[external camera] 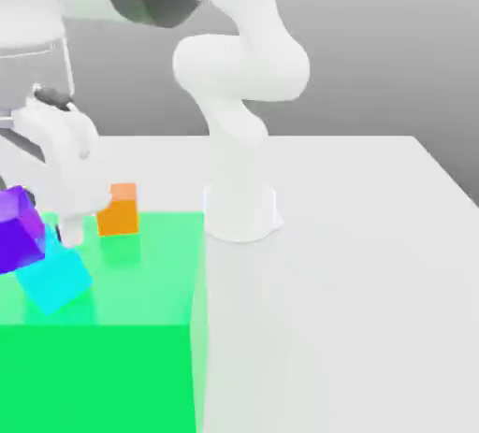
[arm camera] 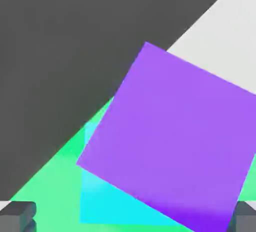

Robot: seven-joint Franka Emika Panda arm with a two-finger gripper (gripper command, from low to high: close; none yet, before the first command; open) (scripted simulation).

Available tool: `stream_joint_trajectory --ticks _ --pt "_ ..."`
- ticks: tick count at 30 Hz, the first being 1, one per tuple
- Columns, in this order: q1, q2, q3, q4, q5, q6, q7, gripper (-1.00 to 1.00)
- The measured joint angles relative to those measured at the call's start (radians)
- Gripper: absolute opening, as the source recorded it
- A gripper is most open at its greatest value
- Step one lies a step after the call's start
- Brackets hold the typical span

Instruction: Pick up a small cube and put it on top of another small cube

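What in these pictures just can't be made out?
- Purple cube: the exterior view's left edge cuts it off.
- Cyan cube: mostly covered by the purple cube in the hand view; whether the two touch cannot be told.
- Pincer: just the fingertips peek in at the hand view's edge, standing wide apart.
- Orange cube: partly behind the white arm in the exterior view.

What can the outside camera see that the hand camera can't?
Exterior view alone: the orange cube, the white arm and its round base on the white table.

Hand view alone: the dark tips of the two fingers, standing wide apart on either side of the purple cube.

Both: the purple cube tilted in front of the cyan cube, cyan peeking out underneath, and the green surface.
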Motion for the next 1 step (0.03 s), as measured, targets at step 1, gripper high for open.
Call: stream_joint_trajectory --ticks 1 --pt "0.000 -0.013 0.000 0.027 0.000 -0.040 0.000 1.00"
